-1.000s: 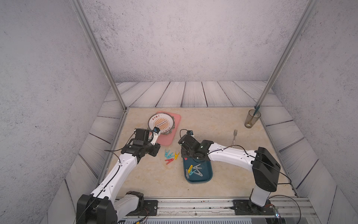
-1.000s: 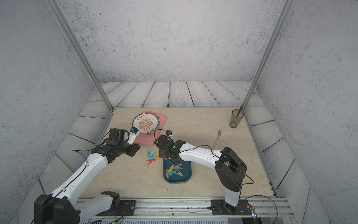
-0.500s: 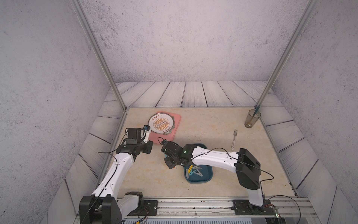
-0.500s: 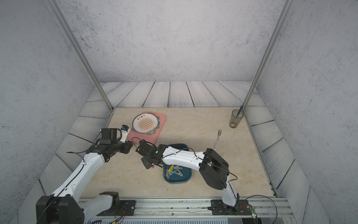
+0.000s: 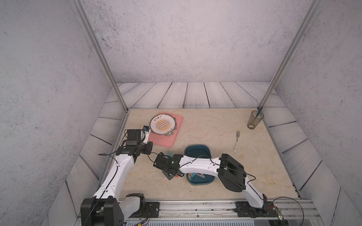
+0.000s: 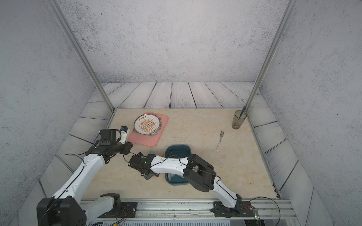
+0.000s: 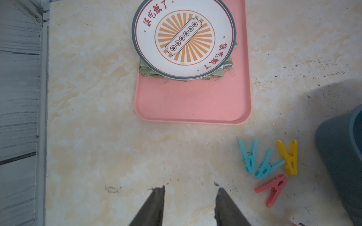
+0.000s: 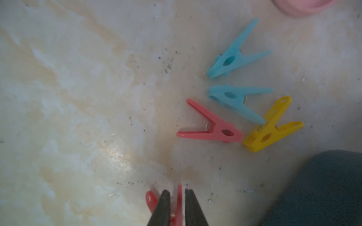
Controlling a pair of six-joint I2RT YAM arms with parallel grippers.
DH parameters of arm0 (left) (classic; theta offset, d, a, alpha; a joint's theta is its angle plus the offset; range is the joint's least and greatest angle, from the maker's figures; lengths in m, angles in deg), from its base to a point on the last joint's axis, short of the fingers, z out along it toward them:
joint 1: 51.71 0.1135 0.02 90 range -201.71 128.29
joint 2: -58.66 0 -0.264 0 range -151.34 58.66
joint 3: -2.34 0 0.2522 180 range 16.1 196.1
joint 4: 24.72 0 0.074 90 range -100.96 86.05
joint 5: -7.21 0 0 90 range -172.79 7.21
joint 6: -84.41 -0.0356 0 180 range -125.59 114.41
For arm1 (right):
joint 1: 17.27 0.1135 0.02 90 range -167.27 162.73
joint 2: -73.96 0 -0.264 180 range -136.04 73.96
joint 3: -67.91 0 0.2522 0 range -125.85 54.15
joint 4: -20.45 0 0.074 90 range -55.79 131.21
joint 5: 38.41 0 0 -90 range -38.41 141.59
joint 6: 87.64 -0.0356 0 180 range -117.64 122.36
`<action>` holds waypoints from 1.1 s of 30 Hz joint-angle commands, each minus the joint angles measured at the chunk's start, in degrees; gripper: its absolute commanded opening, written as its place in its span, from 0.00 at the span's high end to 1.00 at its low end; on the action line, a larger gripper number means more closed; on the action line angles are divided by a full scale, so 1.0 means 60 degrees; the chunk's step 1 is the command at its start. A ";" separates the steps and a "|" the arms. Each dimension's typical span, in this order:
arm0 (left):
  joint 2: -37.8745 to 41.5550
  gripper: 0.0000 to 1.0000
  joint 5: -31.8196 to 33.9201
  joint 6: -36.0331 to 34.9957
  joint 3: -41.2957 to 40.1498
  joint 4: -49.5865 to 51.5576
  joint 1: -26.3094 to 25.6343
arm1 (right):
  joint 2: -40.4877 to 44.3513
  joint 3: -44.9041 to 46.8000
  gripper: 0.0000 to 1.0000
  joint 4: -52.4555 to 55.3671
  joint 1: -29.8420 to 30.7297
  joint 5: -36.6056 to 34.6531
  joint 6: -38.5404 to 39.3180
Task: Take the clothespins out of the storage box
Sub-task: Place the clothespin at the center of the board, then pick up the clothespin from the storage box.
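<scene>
Clothespins [image 8: 235,97]: four lie grouped on bench beside storage box [image 5: 197,149], just in front of pink tray; remaining clothespins [image 5: 199,175] sit inside. Right end effector [image 8: 177,192], jaws narrowly parted around red clothespin [image 8: 179,197], probably releasing it there. Left end effector [image 7: 189,195] apart, empty, standing clear.

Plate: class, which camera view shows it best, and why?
The left wrist view: the plate is close and large, its sunburst and red lettering sharp, only one edge cut off. In both top views the plate is small and distant. The right wrist view misses it.
</scene>
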 commanded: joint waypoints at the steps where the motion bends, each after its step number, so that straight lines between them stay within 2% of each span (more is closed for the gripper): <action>1: -0.0167 0.52 -0.0351 0.0085 0.0126 0.0132 0.0096 | 0.0265 -0.0327 0.71 0.0260 -0.0069 -0.0338 -0.0139; 6: -0.0271 0.52 -0.0454 0.0081 0.0160 0.0216 0.0092 | 0.1515 0.0063 0.67 0.0484 -0.0243 -0.0860 -0.1174; 13: -0.0464 0.52 -0.0608 0.0093 0.0233 0.0318 0.0092 | 0.2658 0.0766 0.61 0.2646 -0.0987 -0.2465 -0.4557; 17: -0.0477 0.52 -0.0700 0.0113 0.0297 0.0412 0.0094 | 0.3165 0.1742 0.56 0.3060 -0.1358 -0.2996 -0.6248; 21: -0.0480 0.52 -0.0987 0.0119 0.0350 0.0515 0.0092 | 0.3717 0.3193 0.54 0.2059 -0.1797 -0.2535 -0.7184; 25: -0.0480 0.52 -0.1528 0.0020 0.0336 0.0644 0.0080 | 0.4225 0.4775 0.54 0.0131 -0.2323 -0.1355 -0.7597; 33: -0.0538 0.52 -0.1963 -0.0101 0.0300 0.0723 0.0085 | 0.3855 0.5257 0.54 -0.0638 -0.2648 -0.0392 -0.8377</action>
